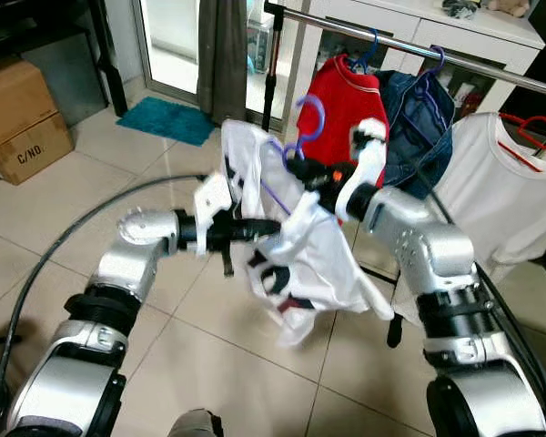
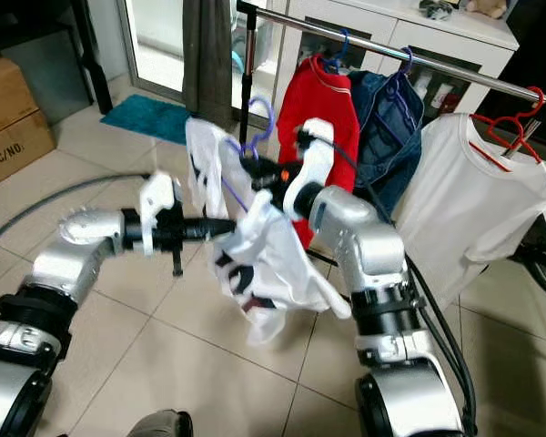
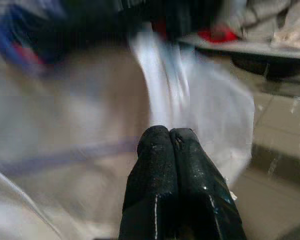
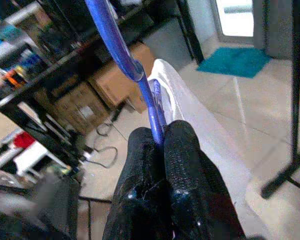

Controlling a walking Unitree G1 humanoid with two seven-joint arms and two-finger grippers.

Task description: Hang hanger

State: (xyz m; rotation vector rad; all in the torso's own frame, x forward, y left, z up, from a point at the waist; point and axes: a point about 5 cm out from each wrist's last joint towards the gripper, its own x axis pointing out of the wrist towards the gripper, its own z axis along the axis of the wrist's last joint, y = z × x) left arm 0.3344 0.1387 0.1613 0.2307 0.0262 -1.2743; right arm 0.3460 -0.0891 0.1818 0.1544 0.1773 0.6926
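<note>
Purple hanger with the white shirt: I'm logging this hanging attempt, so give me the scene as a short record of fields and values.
held item: purple hanger carrying a white shirt
right claw: shut on the purple hanger just below its hook
left claw: fingers together, pressed into the white shirt
hanger state: not yet on the rail, hook pointing up
target: clothes rail
already on rail: red shirt, denim jacket, white T-shirt on a red hanger
floor: tiles, teal mat, cardboard box
</note>
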